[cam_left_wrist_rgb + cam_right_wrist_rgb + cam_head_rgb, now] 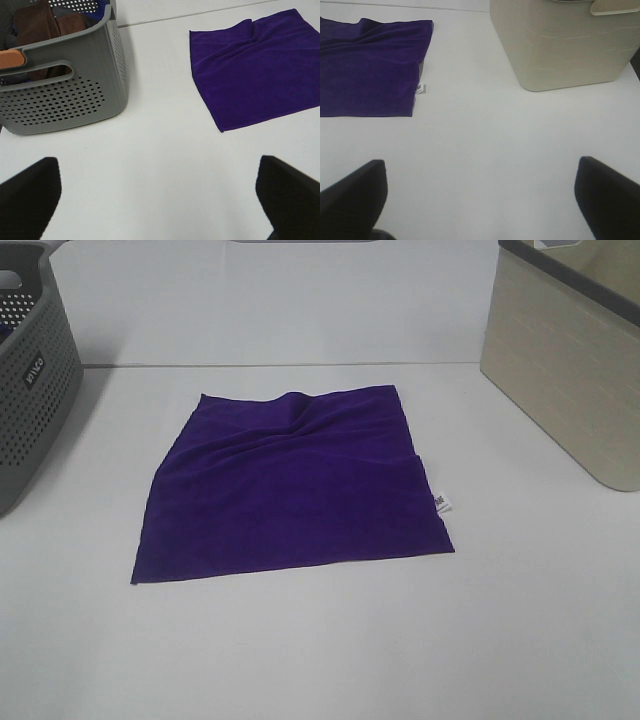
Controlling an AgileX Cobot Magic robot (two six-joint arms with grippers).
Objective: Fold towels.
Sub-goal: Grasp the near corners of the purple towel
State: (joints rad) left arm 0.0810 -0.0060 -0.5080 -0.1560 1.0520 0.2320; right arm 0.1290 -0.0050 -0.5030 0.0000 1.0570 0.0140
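A deep purple towel point(290, 485) lies spread flat on the white table, with a few wrinkles near its far edge and a small white tag point(441, 503) on its right edge. It also shows in the left wrist view point(255, 70) and in the right wrist view point(367, 70). Neither arm shows in the high view. My left gripper point(160, 200) is open and empty above bare table, to the left of the towel. My right gripper point(480, 200) is open and empty above bare table, to the right of the towel.
A grey perforated basket point(35, 370) stands at the left edge; the left wrist view shows brown cloths point(45, 22) inside it. A beige bin point(565, 360) stands at the back right, also in the right wrist view point(560, 45).
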